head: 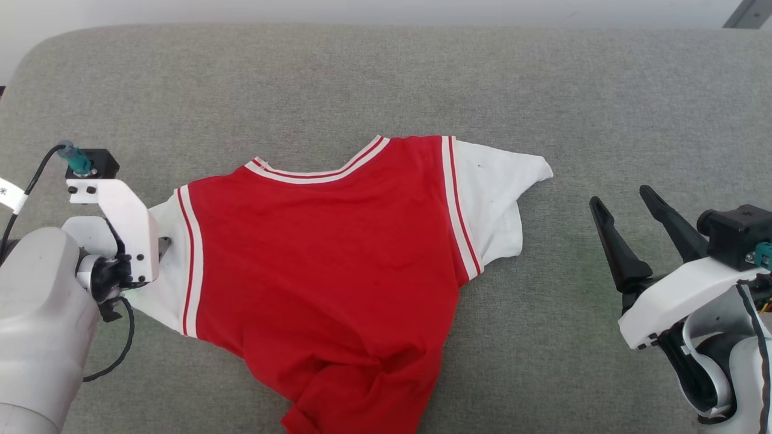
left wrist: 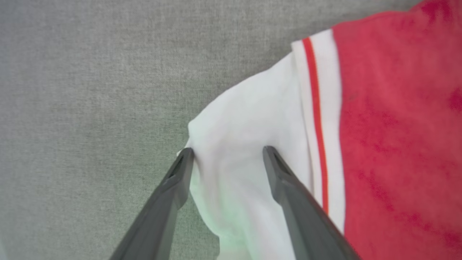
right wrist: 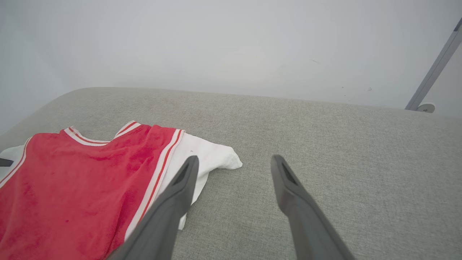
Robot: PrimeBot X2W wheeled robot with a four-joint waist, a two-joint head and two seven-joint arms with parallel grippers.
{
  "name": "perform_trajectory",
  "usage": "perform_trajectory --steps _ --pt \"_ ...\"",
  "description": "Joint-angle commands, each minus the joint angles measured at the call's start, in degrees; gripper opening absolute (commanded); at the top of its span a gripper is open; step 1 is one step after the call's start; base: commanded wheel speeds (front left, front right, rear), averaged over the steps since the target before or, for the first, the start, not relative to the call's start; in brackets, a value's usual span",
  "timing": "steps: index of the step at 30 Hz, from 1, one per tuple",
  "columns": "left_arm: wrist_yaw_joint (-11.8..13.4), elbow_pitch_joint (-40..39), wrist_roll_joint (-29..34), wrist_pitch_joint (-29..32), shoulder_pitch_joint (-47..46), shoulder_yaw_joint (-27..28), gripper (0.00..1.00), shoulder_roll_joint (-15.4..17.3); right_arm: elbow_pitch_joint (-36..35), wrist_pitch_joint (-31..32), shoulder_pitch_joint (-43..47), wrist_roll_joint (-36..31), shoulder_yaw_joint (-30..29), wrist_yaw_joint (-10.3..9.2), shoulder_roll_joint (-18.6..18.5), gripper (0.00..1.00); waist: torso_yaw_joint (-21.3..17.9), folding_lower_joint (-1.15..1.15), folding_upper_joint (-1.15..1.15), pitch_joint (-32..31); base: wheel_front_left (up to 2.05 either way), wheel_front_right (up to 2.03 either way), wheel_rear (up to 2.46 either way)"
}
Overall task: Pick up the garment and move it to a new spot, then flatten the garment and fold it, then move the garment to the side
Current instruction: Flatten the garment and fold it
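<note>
The red thin T-shirt with white sleeves [head: 319, 253] lies on the soft grey cushion [head: 386, 78]. At its 9 o'clock, the left claw [left wrist: 227, 153] is wide, fingers touching the white sleeve [left wrist: 245, 119]. At 3 o'clock, well apart, the right claw [head: 620, 196] is wide too.

Parted fingers [right wrist: 179, 202], garment [right wrist: 79, 187] lower left
</note>
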Motion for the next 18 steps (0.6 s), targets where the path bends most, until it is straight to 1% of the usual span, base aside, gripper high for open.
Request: perform_trajectory --steps 1,4,8,12,18 --pt "-0.31 -0.56 0.07 0.09 0.62 -0.1 1.0 0.06 0.09 0.16 -0.6 0.36 0.14 -0.01 -0.09 1.0 0.16 0.0 0.0 -0.12 0.0 0.0 0.0" --pt "-0.17 -1.29 0.36 0.49 0.73 -0.51 1.0 0.51 0.04 0.46 -0.77 0.59 0.46 -0.02 -0.36 1.0 0.39 0.0 0.0 -0.12 0.0 0.0 0.0" --pt "0.74 -1.77 0.92 0.32 -0.29 -0.68 1.0 1.36 -0.15 1.24 -1.33 0.8 0.96 -0.02 -1.12 1.0 0.66 0.0 0.0 0.2 0.0 0.0 0.0" --pt "1.03 -1.64 0.21 0.72 -1.46 -0.3 1.0 1.62 -0.48 2.34 -2.18 1.14 1.9 -0.02 -2.1 1.0 0.63 0.0 0.0 1.11 0.0 0.0 0.0" --pt "0.51 0.05 -1.44 1.19 -2.49 0.29 1.0 0.17 -0.04 5.58 -4.63 3.06 3.67 -0.02 -3.85 1.0 0.72 0.0 0.0 2.88 0.0 0.0 0.0"
